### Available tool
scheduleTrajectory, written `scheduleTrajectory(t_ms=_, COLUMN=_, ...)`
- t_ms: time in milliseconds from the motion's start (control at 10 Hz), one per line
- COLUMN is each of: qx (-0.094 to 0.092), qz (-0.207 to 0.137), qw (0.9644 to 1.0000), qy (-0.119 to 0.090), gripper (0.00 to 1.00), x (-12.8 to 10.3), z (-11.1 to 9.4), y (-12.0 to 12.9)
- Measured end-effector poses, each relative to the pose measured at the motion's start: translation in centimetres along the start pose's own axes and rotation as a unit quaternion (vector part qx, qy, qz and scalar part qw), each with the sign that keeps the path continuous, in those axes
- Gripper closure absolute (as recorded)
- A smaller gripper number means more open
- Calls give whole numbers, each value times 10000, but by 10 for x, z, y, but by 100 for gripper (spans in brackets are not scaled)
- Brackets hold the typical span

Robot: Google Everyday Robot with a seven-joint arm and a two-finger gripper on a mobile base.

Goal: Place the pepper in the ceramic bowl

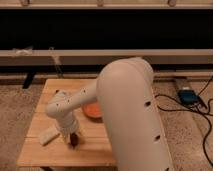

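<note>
The pepper [74, 142] is small and dark red and lies on the wooden table [47, 156], near its front left. My gripper [70, 136] points down right over it, at the end of the white wrist [62, 110]; I cannot see whether it touches the pepper. The orange ceramic bowl [90, 111] sits to the right of the gripper, further back. My big white arm [130, 115] hides its right half.
A small white object [48, 135] lies on the table just left of the gripper. A low rail [30, 56] runs behind the table. Cables and a dark box [187, 95] lie on the carpet to the right.
</note>
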Motion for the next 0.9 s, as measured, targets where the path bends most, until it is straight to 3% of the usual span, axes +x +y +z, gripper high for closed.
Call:
scheduleTrajectory(t_ms=300, qx=49, qz=-194, qw=9998, qy=79, gripper=68, x=2, z=3, y=7)
scheduleTrajectory(t_ms=400, qx=22, qz=-299, qw=9995, qy=135, gripper=88, x=4, z=-6, y=11)
scheduleTrajectory(t_ms=500, qx=-9, qz=-355, qw=9993, qy=137, gripper=96, x=6, z=-14, y=15)
scheduleTrajectory(t_ms=600, qx=-77, qz=-427, qw=9990, qy=116, gripper=100, x=10, z=-28, y=19)
scheduleTrajectory(t_ms=900, qx=-357, qz=-607, qw=9974, qy=-134, gripper=100, x=21, z=-75, y=21)
